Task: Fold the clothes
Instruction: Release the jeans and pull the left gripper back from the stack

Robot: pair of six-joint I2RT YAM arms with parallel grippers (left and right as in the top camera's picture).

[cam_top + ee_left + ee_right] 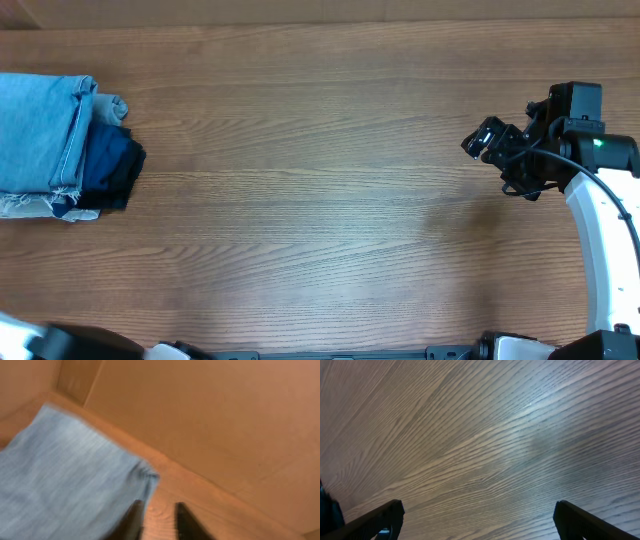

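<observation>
The light-blue denim jeans [38,130] lie folded at the table's far left edge, on top of a stack of other folded garments. The left wrist view shows their blue cloth [65,485] close up on the wood. My left gripper [156,510] hangs high above the table, its fingers a narrow gap apart with only bare wood between them. It is out of the overhead view. My right gripper [490,142] is far off at the right side, wide open and empty over bare table [477,510].
Under the jeans lie a dark navy folded garment [110,165] and pale grey-white folded garments [112,105]. The wooden table [320,200] runs between the stack and the right arm. A far table edge and a brown wall [210,420] show in the left wrist view.
</observation>
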